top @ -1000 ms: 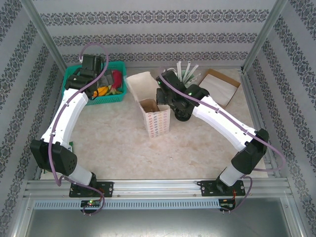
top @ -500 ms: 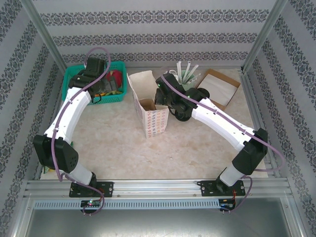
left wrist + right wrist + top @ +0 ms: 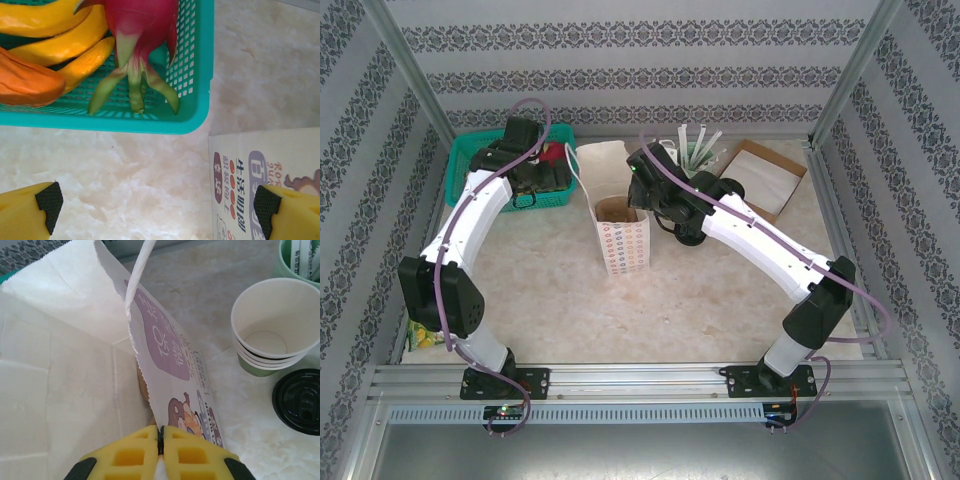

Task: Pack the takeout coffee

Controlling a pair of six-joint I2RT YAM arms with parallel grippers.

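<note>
Packing stage, the bag being held. The paper bag (image 3: pixel 623 245) stands upright at the centre of the table (image 3: pixel 540 300) with its mouth facing up. The right gripper (image 3: pixel 161 435) meets the bag's rim at 3 o'clock; its yellow fingers (image 3: pixel 192 452) are pressed together with the printed side wall pinched between them. We judge that this pinch is there to hold the bag steady.

The left gripper (image 3: pixel 157 202) hovers high at 10 o'clock of the bag, its jaws spread wide and holding nothing. One pad (image 3: pixel 267 205) shows in front of the bag's printed face, and the other is over bare table. The teal basket (image 3: pixel 200 75) of bananas (image 3: pixel 60 45) and a dragon fruit (image 3: pixel 140 25) lies just beyond.

The takeout coffee (image 3: pixel 299 401) is inside the bag. We see a spare black lid from above, at 5 o'clock of the stack of cream cups (image 3: pixel 272 325), with the tumbler of straws (image 3: pixel 300 260) beyond. No gripper touches the coffee, and the loading is already done.
</note>
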